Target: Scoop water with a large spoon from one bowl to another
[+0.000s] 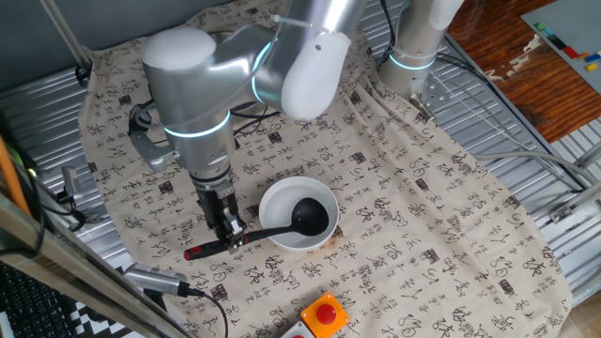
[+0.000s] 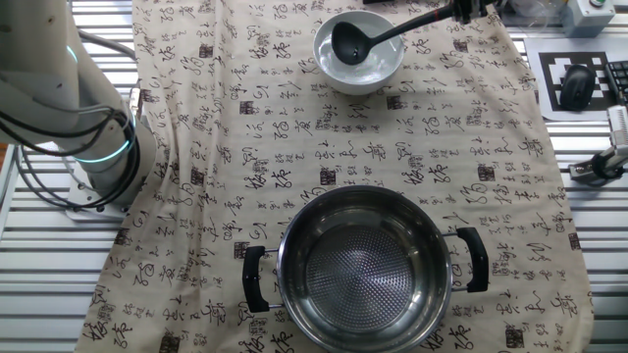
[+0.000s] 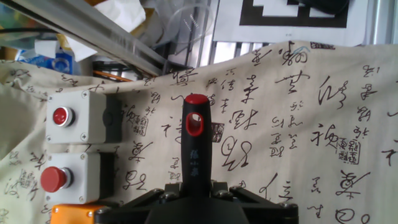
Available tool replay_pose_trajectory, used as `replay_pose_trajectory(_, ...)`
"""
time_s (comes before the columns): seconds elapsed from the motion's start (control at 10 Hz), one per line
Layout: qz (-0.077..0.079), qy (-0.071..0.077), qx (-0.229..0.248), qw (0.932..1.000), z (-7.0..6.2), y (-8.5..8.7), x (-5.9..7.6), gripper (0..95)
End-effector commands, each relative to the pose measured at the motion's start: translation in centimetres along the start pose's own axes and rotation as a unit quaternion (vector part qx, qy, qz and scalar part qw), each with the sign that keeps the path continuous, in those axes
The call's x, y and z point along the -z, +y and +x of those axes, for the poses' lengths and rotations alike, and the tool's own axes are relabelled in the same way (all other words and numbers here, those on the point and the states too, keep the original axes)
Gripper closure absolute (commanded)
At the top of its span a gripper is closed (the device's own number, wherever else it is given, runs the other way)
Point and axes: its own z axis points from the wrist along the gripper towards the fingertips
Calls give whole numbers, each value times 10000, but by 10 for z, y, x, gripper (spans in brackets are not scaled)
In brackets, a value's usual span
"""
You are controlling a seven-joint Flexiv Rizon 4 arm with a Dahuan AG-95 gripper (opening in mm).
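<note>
The black ladle (image 1: 272, 230) lies with its deep cup (image 1: 313, 218) inside the plain white bowl (image 1: 272, 202). Its thin handle runs left to a red end (image 1: 194, 252). My gripper (image 1: 230, 239) is shut on the handle just short of the red end. In the hand view the handle (image 3: 195, 155) rises from between the jaws, red tip up. In the other fixed view the ladle cup (image 2: 349, 41) sits in the white bowl (image 2: 378, 74) at the top. The steel pot (image 2: 363, 265) with two black side handles stands at the bottom.
A patterned cloth (image 1: 423, 216) covers the table. A button box with a red button (image 1: 326, 313) sits at the front edge; grey boxes with red buttons (image 3: 61, 116) show in the hand view. The arm's base (image 2: 93, 167) stands at the cloth's left.
</note>
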Motion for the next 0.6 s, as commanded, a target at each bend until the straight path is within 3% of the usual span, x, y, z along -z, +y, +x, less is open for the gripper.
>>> replay_pose_trajectory(0.1,-43,-39,32,10000,0,-3,-4,950)
replay_pose_trajectory(0.6,-150,-111,131,9997,-2,-17,-17,950)
